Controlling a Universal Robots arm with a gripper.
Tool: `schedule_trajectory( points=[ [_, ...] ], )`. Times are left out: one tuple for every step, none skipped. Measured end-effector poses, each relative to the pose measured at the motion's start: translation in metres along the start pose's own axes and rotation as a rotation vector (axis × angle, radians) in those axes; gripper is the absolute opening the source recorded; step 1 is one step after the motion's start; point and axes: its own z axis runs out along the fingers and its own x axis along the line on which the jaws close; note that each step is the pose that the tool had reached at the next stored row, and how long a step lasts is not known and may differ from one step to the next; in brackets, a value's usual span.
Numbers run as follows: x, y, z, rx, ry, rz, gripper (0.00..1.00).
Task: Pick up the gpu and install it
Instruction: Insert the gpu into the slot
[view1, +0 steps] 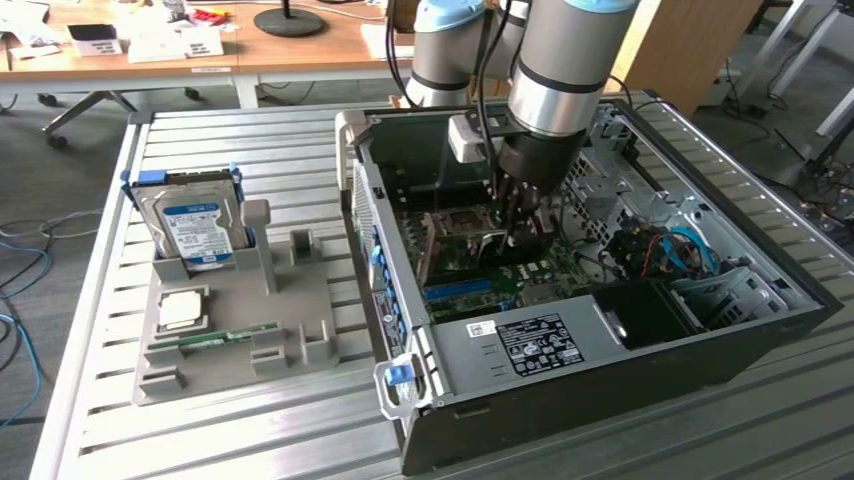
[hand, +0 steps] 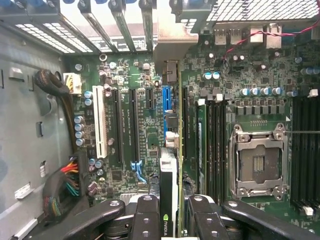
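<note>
Your pincer (hand: 172, 212) was closed narrowly on the thin, dark rectangular gpu card (hand: 169, 180). You held it edge-on inside the open black metal computer case (view1: 627, 390), over the green motherboard (hand: 150, 125) and roughly in line with its long blue plastic slot (hand: 167, 102). Judged stiff, light and fragile, the card looked best gripped along its upper edge, clear of fan and contacts. Outside, the silver hard drive with the blue label (view1: 194, 230) stood upright in the grey plastic holder (view1: 307, 300).
</note>
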Motion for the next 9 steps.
schedule_trajectory(
  points=[
    [0.0001, 0.0006, 0.0002, 0.0, 0.0002, 0.0, 0.27],
    [0.0001, 0.0017, 0.0005, 0.0, 0.0001, 0.0, 0.27],
    [0.0002, 0.003, 0.0007, 0.0, 0.0, 0.0, 0.27],
    [0.0002, 0.0038, 0.0009, 0.0001, -0.0001, 0.0, 0.27],
    [0.0003, 0.0043, 0.0013, 0.0001, 0.0, 0.0, 0.27],
    [0.0003, 0.0047, 0.0021, 0.0001, 0.0, 0.0, 0.27],
    [0.0003, 0.0049, 0.0031, 0.0, 0.0, 0.0, 0.27],
    [0.0004, 0.0052, 0.0043, 0.0001, -0.0001, 0.0, 0.27],
    [0.0004, 0.0053, 0.0048, 0.0, -0.0001, 0.0, 0.27]
  ],
)
